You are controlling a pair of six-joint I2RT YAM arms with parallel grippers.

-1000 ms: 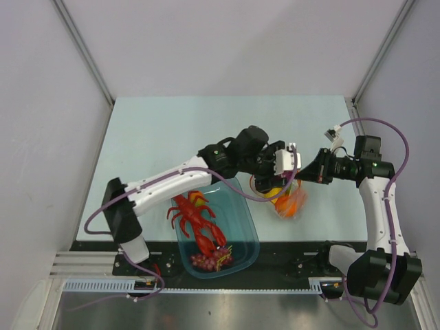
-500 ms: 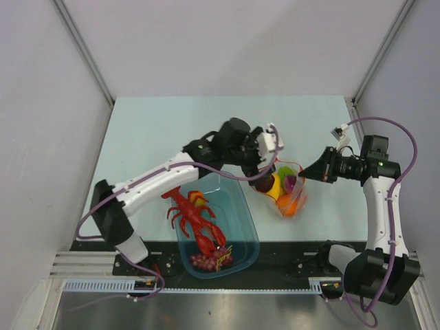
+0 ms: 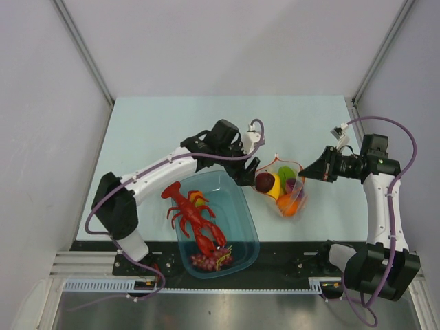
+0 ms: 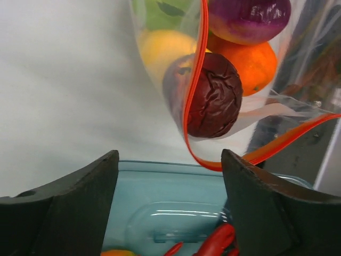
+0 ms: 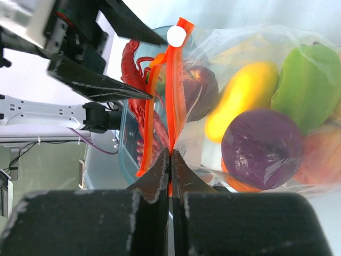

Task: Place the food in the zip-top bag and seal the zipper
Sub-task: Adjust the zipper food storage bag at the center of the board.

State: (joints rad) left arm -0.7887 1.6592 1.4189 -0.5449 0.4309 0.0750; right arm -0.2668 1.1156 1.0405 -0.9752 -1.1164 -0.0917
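The clear zip-top bag [image 3: 287, 192] lies right of the blue tub, holding the food: a dark red fruit [image 4: 213, 96], an orange [image 4: 250, 61], a purple piece [image 5: 261, 141], a yellow mango [image 5: 242, 98] and a green piece [image 5: 311, 80]. Its red zipper [image 4: 193, 90] gapes open at the mouth. My right gripper [image 5: 170, 153] is shut on the zipper strip at the bag's right corner [image 3: 307, 174]. My left gripper [image 3: 249, 173] hangs open and empty just left of the bag's mouth, over the tub's far rim, its fingers [image 4: 69, 208] wide apart.
A translucent blue tub [image 3: 244, 206] near the front edge holds a big red toy lobster [image 3: 196, 220], a bunch of purple grapes [image 3: 210, 260] and a yellow piece [image 3: 198, 199]. Grey walls close the table in on three sides.
My left gripper has drawn back to the left from above the bag's mouth, uncovering the dark red fruit there. The right gripper keeps its hold on the zipper.
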